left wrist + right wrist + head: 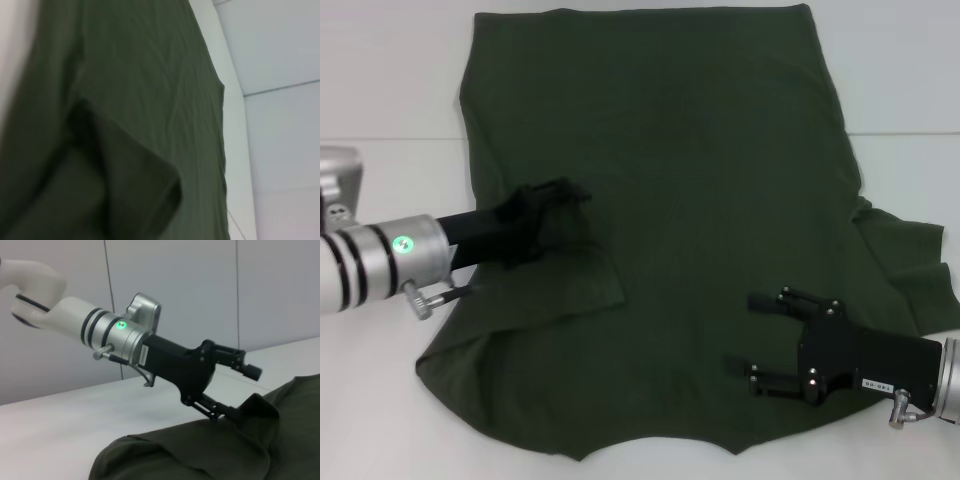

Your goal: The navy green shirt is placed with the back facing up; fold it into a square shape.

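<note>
Shirt: navy green shirt (700, 200) lying spread on the white table (380, 70), left sleeve folded inward | Left gripper (560, 205) hovering over that sleeve, jaws released, one finger under a cloth ridge | Right gripper (745, 335) waiting near-right above the fabric, jaws spread, probably lining up the other sleeve.

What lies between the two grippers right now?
Only the navy green shirt: in the head view, bare olive fabric spans from the left gripper, over the folded sleeve, to the open right gripper.

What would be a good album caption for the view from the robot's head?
Left gripper folds a sleeve onto the navy green shirt while the open right gripper hovers over its other side.
</note>
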Available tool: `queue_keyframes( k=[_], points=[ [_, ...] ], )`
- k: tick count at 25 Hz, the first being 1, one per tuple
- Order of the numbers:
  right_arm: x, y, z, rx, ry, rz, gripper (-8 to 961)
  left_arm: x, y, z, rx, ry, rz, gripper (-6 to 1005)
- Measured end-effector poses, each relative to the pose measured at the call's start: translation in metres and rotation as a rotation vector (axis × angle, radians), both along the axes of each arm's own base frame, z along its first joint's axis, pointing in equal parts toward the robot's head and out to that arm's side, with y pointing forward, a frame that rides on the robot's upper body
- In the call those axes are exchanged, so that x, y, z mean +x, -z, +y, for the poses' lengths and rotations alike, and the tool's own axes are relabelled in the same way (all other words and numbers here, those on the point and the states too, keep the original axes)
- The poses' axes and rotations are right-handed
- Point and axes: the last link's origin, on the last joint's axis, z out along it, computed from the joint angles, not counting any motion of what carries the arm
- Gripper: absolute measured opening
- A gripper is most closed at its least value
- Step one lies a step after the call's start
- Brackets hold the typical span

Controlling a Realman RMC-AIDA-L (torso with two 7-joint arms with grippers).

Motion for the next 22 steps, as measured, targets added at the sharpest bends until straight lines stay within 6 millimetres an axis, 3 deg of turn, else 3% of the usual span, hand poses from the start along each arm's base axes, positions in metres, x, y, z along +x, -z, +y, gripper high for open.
queue_keyframes(
  k=[9,17,22],
  points=[
    [-0.001,0.0,0.0,0.001,-0.004,0.005,883,-0.032,-0.02,0.003,0.133,-0.106,0.06,828],
    [0.001,0.0,-0.002,0.0,0.002,0.006,883,-0.019,-0.013,0.018,0.162,-0.076,0.128,827],
    [0.001,0.0,-0.002,0.003,0.005,0.008,882,0.004,0.003,0.027,0.129,-0.028,0.126,827]
  ],
)
